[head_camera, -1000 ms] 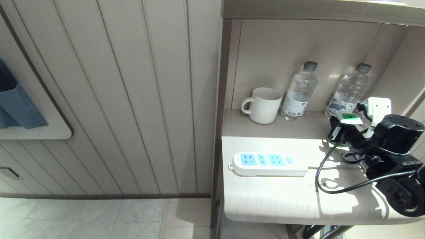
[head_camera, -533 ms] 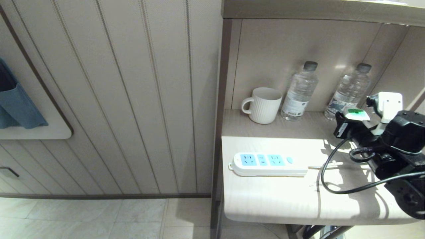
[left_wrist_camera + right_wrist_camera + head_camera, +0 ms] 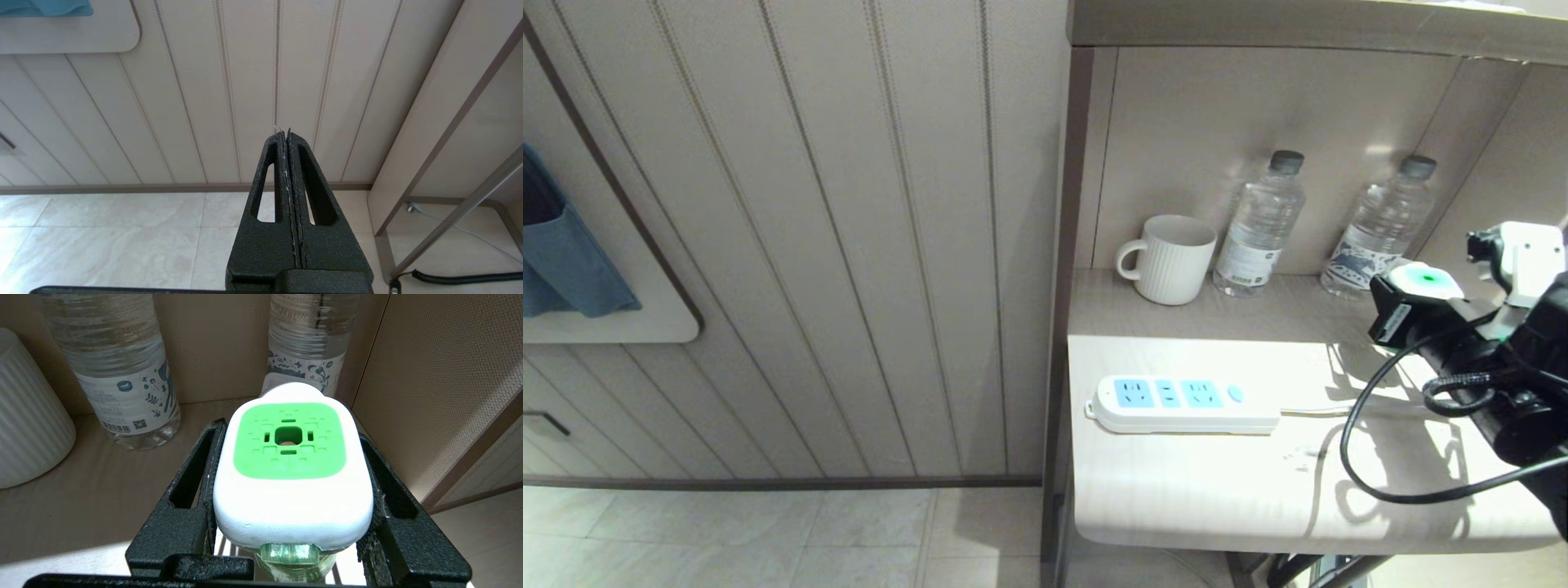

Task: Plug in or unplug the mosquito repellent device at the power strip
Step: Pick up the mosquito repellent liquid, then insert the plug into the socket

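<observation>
Mosquito repellent device [image 3: 292,477] gripped between the right gripper [image 3: 292,506] jaws, apparently raised above the bench [image 3: 1201,482] at right, well apart from the power strip [image 3: 1180,403]; left gripper [image 3: 288,204] jaws closed, empty

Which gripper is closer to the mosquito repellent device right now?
Right. The right gripper is clamped around the mosquito repellent device; the left gripper, shut, points at the wall and floor, nowhere near it.

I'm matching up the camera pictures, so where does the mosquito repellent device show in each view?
Head view: mosquito repellent device at far right, in the right hand.
Left wrist view: not in it.
Right wrist view: fills the centre, between the fingers.
Shared landmark: right-hand water bottle.
</observation>
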Tool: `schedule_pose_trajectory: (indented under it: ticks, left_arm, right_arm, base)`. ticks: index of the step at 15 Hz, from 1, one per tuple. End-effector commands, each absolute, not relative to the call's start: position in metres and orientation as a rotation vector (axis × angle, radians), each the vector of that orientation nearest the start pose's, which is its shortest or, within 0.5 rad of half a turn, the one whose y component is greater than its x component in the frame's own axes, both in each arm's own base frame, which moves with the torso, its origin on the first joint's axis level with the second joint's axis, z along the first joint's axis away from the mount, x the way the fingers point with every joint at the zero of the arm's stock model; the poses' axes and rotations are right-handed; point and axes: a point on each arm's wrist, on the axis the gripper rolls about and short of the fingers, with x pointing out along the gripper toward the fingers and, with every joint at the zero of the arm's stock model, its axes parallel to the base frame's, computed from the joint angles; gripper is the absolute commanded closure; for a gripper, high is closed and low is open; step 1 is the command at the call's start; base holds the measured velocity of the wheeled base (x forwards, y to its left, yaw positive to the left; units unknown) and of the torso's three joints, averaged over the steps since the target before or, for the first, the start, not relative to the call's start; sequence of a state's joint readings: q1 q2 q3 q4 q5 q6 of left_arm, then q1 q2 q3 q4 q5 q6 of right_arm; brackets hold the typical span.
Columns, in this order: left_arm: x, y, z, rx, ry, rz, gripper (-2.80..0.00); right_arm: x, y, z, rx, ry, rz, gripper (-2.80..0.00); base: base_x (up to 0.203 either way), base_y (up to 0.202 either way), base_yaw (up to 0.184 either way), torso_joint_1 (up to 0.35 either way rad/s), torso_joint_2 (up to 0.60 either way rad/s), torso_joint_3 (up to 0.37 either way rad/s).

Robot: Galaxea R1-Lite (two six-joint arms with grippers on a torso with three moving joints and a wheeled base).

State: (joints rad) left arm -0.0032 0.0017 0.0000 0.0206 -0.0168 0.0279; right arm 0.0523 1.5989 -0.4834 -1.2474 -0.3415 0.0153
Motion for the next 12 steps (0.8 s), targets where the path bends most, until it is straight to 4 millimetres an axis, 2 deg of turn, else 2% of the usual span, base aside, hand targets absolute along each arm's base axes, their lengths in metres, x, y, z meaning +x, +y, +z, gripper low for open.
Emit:
schedule_pose_trajectory:
  ticks: [1, 5, 7, 12]
  left_arm:
    - [-0.023, 0.0, 0.073, 0.028, 0.023, -0.02, 0.0]
    - [-0.023, 0.0, 0.073, 0.029, 0.024, -0.02, 0.0]
    - [-0.023, 0.0, 0.073, 0.029, 0.024, -0.02, 0.0]
    - [-0.023, 0.0, 0.074, 0.028, 0.023, -0.02, 0.0]
  right_arm:
    - [0.249, 0.006, 0.19, 0.066, -0.14, -0.284, 0.0]
    - [0.258, 0.007, 0.184, 0.064, -0.122, -0.283, 0.0]
    - [0.268, 0.007, 0.176, 0.063, -0.097, -0.286, 0.0]
    - [0.273, 0.01, 0.169, 0.062, -0.077, -0.282, 0.0]
  base:
    - [0.0, 0.0, 0.0, 0.0, 0.0, 0.0]
    - [0.0, 0.0, 0.0, 0.0, 0.0, 0.0]
    - [0.0, 0.0, 0.0, 0.0, 0.0, 0.0]
    - [0.0, 0.0, 0.0, 0.0, 0.0, 0.0]
